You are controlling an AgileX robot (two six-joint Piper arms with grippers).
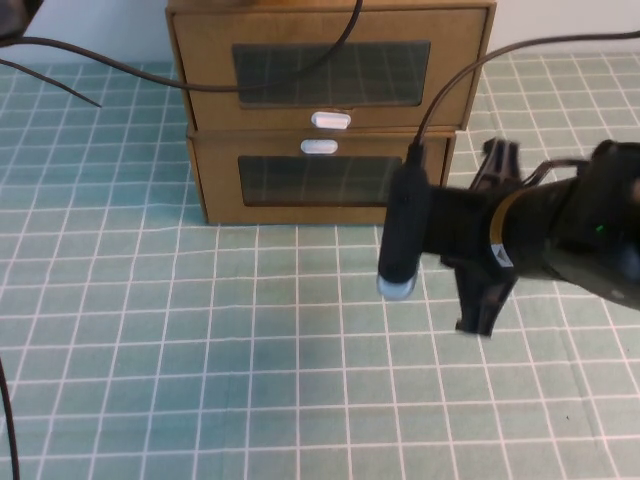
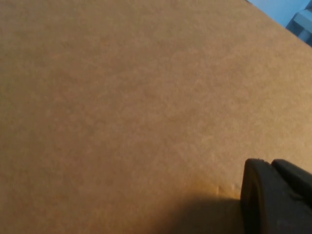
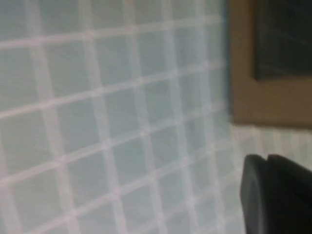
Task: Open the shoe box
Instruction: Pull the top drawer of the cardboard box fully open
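Two brown cardboard shoe boxes are stacked at the back of the table, the upper box on the lower box. Each has a dark window and a white handle on its front, and both drawers sit closed. My right gripper hovers shut and empty over the mat, in front of the boxes and to their right. In the right wrist view the right gripper is beside the lower box's corner. My left gripper is shut, close to a plain cardboard surface. A part of the left arm shows at the top left corner of the high view.
A green mat with a white grid covers the table. Black cables run across the back left and over the upper box. The right arm's wrist camera hangs in front of the lower box's right end.
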